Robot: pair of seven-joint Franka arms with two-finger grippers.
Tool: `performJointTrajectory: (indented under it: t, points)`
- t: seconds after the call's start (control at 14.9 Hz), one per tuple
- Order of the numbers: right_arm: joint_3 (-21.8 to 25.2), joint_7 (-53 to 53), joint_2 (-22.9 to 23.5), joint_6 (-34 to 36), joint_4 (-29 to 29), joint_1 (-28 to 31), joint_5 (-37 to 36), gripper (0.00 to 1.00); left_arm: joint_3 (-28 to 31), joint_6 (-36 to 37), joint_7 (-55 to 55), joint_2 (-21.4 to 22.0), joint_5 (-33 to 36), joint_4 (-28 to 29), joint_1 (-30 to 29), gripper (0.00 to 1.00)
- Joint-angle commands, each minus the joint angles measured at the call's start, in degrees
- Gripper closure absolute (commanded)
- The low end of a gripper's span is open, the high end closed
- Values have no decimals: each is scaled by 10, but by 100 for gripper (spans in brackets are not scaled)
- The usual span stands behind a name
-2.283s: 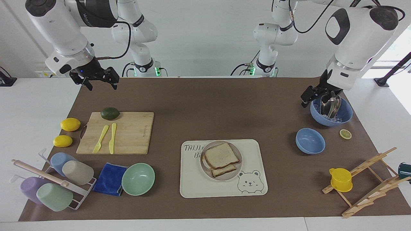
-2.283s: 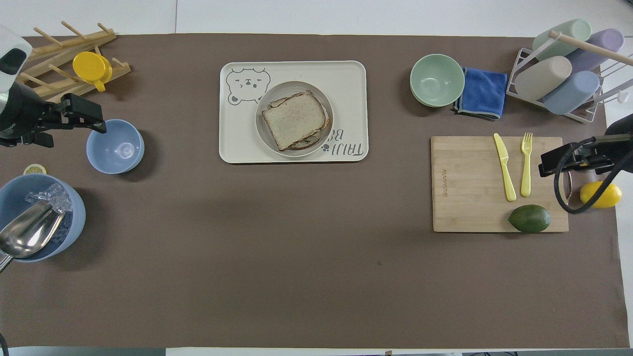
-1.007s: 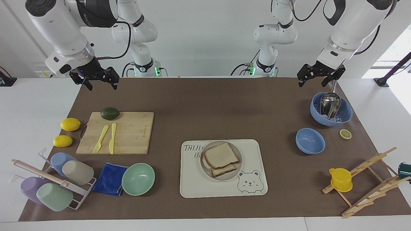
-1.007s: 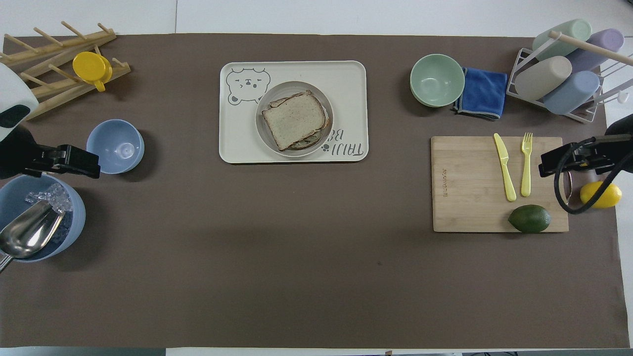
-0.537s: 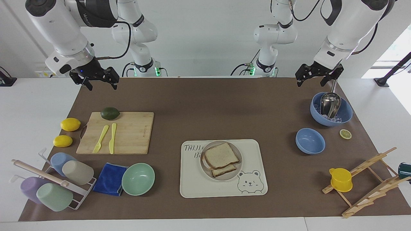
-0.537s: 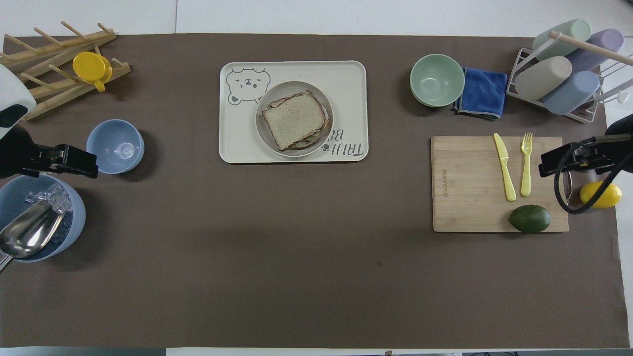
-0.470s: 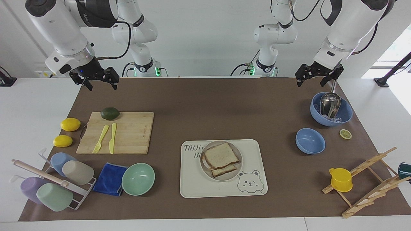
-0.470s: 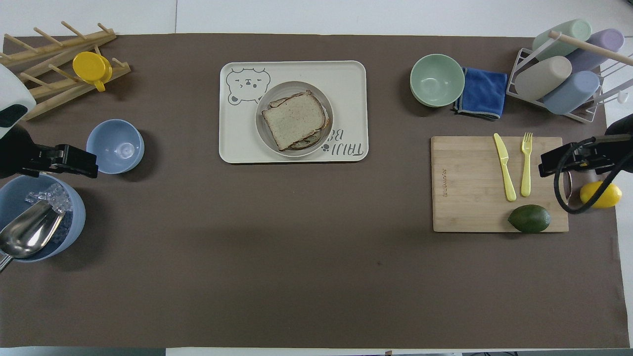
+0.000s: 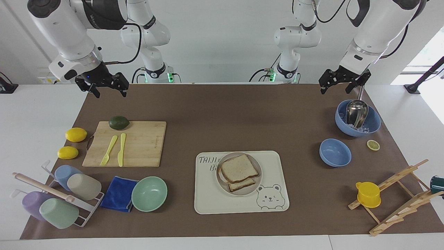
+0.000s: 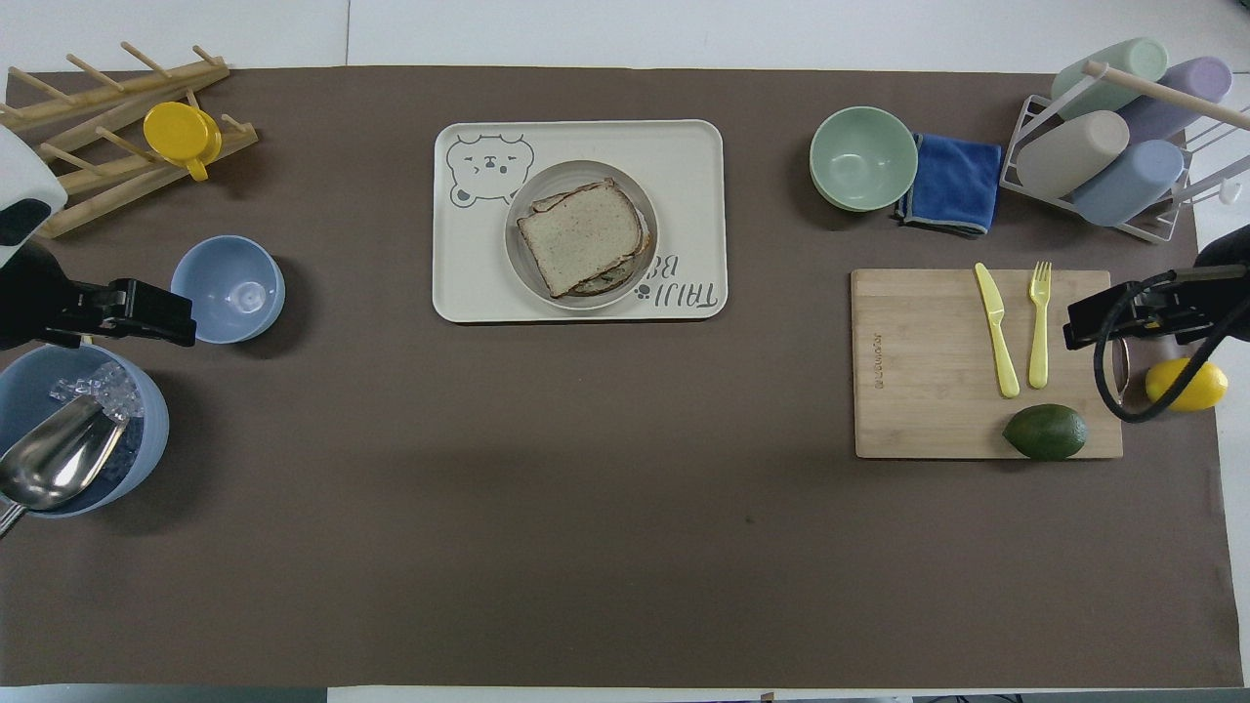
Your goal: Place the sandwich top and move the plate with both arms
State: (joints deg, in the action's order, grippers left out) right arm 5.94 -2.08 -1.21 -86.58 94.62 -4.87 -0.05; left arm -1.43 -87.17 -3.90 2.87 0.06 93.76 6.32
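2 steps, 1 apparently done: sandwich top (image 9: 239, 168) sits on the plate (image 9: 257, 182), plate not yet moved; left gripper (image 9: 340, 84) and right gripper (image 9: 105, 88) hang empty, fingers open.

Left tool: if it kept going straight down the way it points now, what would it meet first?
Probably the bare brown mat beside the ice bowl. The left tool hangs open near that bowl's rim, and depth is unclear, so it might clip the rim instead.
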Motion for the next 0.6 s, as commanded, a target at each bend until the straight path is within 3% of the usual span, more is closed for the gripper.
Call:
performJointTrajectory:
  t: [0.0,0.54]
  points:
    - [-1,-11,-13,-1,14,5,4,0,-4,0,-8,6,-8,5,-7,0]
    - [-1,-11,-12,-1,14,5,4,0,-4,-5,-1,9,-8,7,-2,0]
